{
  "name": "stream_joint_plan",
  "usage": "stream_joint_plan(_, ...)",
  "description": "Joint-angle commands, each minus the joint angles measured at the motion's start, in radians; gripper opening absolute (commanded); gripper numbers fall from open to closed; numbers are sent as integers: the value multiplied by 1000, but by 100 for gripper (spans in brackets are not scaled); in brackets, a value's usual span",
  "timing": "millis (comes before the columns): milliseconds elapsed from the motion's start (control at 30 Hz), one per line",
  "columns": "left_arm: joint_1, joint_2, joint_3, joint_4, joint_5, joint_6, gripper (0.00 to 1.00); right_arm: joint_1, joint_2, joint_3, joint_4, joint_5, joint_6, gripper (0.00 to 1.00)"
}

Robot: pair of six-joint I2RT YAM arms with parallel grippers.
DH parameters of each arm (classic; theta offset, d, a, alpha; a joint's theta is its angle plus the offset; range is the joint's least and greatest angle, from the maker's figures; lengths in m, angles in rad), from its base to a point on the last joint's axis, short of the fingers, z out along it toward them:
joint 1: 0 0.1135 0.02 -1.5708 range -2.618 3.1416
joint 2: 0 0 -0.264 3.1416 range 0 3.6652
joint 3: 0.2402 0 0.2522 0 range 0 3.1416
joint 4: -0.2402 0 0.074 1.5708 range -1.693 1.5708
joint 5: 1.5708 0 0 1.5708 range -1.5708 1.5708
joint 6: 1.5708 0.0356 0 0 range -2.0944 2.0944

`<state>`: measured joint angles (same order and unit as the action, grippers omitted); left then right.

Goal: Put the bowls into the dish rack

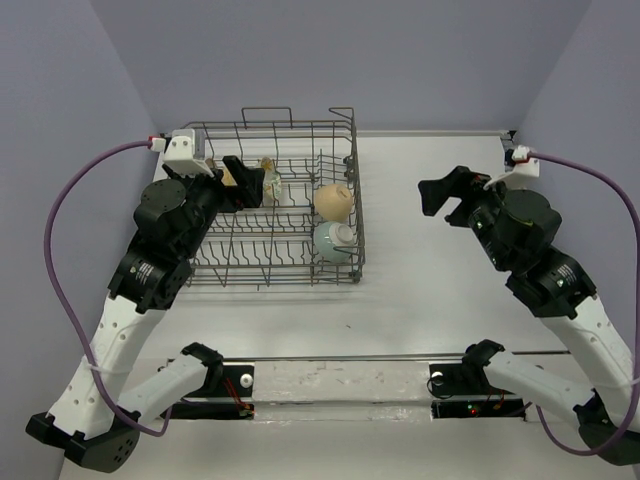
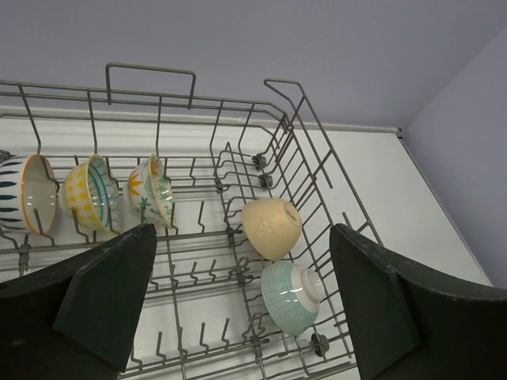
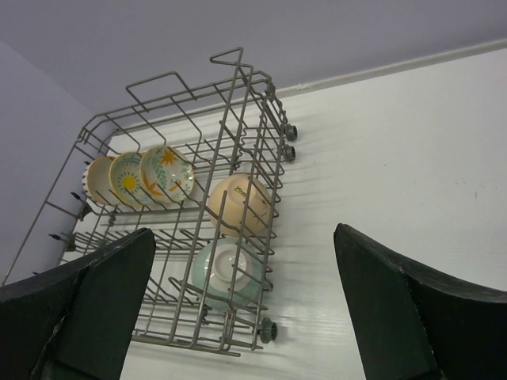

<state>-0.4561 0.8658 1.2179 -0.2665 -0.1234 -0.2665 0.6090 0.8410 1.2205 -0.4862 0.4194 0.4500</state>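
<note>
Bowls (image 2: 91, 192): all five sit inside the rack (image 1: 357, 190), and no bowl shows outside it. The left gripper (image 1: 245, 180) hangs over the rack's left half with its jaws wide apart, holding nothing. A row of three bowls stands on edge between the tines, well below its fingertips. In the top view, the tan bowl (image 1: 334, 201) lies at 3 o'clock from this gripper and the teal bowl (image 1: 335, 242) at 4 o'clock, both by the right wall. The right gripper (image 1: 450, 195), also wide and empty, hovers over the table (image 1: 440, 290), well apart from the rack at its 9 o'clock. Judge loading complete. If a bowl needs reseating, use the left arm, which is nearer.
</note>
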Motion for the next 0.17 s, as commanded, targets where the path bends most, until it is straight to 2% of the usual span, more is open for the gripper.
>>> stream_joint_plan(0,7,-24,-6,42,11,7,99,-3,-14,-4,32,16,6,100)
stream_joint_plan(133,7,-25,-6,39,10,9,99,-3,-16,-6,29,25,7,100)
